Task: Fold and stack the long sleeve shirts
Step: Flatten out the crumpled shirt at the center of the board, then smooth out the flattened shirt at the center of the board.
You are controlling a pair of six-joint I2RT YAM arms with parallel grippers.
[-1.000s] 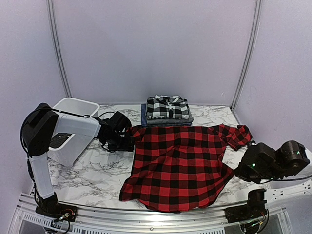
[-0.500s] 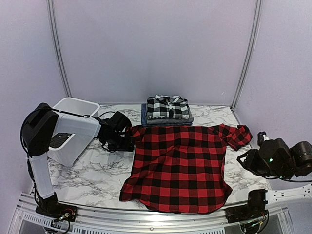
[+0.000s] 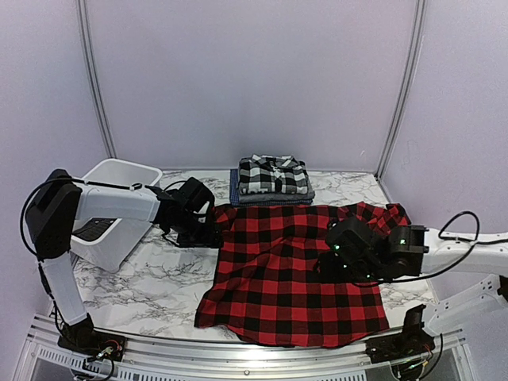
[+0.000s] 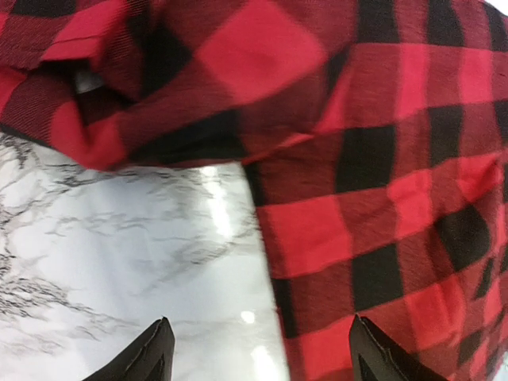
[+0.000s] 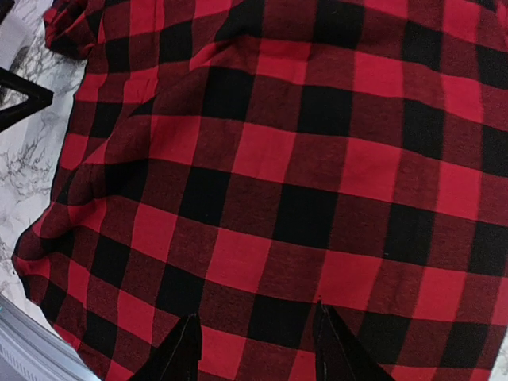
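Movement is coming from my right side: my right gripper point(image 5: 255, 349) is swinging in from beyond the cloth's edge and is now hovering over the red-and-black buffalo check shirt point(image 3: 286, 270), its fingers closing, spread partway and holding nothing. My left gripper point(image 4: 258, 361) is moving slightly, spread wide and empty, with bare marble surface point(image 4: 119, 262) directly under it and the shirt's bunched sleeve just ahead. The shirt is lying open and flat beneath both grippers, so I am judging the fold as not yet begun; I am probably lining up a pinch on each side. Just past the collar, the black-and-white plaid shirt point(image 3: 272, 175) is sitting on a folded stack, close enough to snag. The white tub point(image 3: 119, 178) is standing outboard of my left gripper.
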